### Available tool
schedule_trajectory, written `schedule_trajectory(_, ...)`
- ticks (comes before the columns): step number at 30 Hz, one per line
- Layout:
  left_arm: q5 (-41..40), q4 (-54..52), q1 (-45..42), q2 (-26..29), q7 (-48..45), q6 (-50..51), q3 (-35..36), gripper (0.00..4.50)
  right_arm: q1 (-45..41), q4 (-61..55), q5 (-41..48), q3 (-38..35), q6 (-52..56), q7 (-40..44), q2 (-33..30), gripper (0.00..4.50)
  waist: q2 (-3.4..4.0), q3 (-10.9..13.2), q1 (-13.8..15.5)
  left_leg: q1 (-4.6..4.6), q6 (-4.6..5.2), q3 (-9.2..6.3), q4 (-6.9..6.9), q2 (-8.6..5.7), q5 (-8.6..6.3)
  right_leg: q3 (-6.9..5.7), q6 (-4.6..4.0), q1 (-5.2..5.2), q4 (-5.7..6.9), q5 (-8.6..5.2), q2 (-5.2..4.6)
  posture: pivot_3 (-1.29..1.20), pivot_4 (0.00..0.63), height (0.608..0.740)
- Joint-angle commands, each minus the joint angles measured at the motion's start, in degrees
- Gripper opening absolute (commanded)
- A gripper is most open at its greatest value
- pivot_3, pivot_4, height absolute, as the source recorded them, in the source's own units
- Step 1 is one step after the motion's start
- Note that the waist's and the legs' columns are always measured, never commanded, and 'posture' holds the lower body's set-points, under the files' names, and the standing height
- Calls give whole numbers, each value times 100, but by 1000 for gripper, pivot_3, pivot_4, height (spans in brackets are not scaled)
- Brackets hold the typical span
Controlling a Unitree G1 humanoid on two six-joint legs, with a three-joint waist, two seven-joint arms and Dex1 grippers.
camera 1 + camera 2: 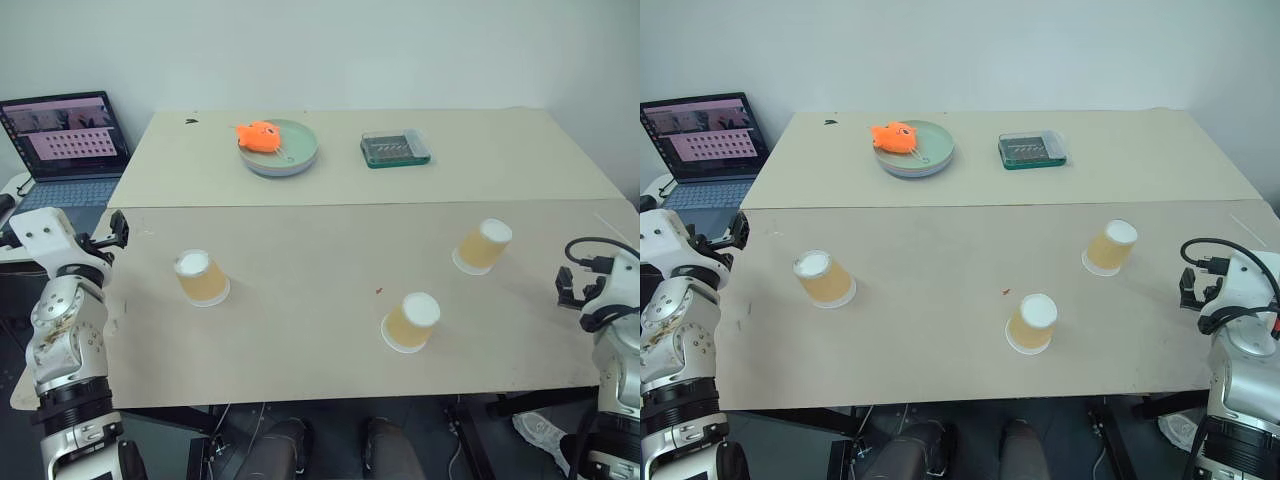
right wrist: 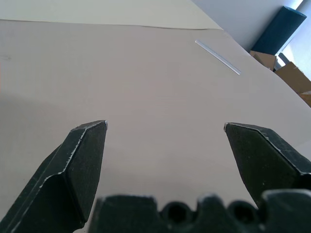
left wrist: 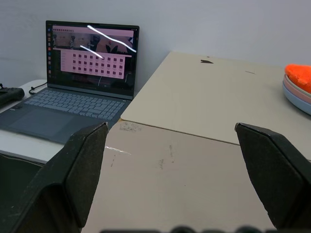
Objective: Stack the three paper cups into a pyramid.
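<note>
Cups apart — plate behind.

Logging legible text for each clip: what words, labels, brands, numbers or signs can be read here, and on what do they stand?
No text can be read in these pictures.
Laptop screen: a grid of small tiles with header rows, too small and blurred to read.
Laptop keyboard: key legends too small to read.
Three paper cups: plain sides, no print visible.
Green tray: no label visible.
</note>
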Motion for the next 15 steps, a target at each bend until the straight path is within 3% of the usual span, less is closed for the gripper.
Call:
schedule_trajectory(1, 15, -21, -123, 90, -39, -174, 65, 4472, -97, -134, -28, -97, -176, -58, -30, 4500, 0, 0, 0, 0, 0, 0, 0, 0, 0, 0, 0, 0, 0, 0, 0, 0, 150, 740)
schedule_trajectory(6, -52, 183, -314, 108, -116, -220, 121, 4472, -78, -139, -42, -75, -181, -71, 1, 4500, 0, 0, -2, 0, 0, 0, 0, 0, 0, 0, 0, 0, 1, 0, 0, 0, 150, 740)
schedule_trajectory(9, -453, -126, -487, 66, -727, -108, -89, 4472, -55, -143, -49, -74, -174, -75, 17, 4500, -1, 0, -1, -2, 0, 0, 0, 0, 0, -1, 0, -1, 0, 0, 0, 0, 150, 740)
schedule_trajectory(15, -1941, -2162, -290, 553, -2273, 1136, -811, 4472, -11, -174, -41, -125, -142, -46, -33, 4500, -1, 1, -4, -16, 1, 0, 1, -5, 0, 0, -9, -10, -3, 6, -4, 0, 150, 740)
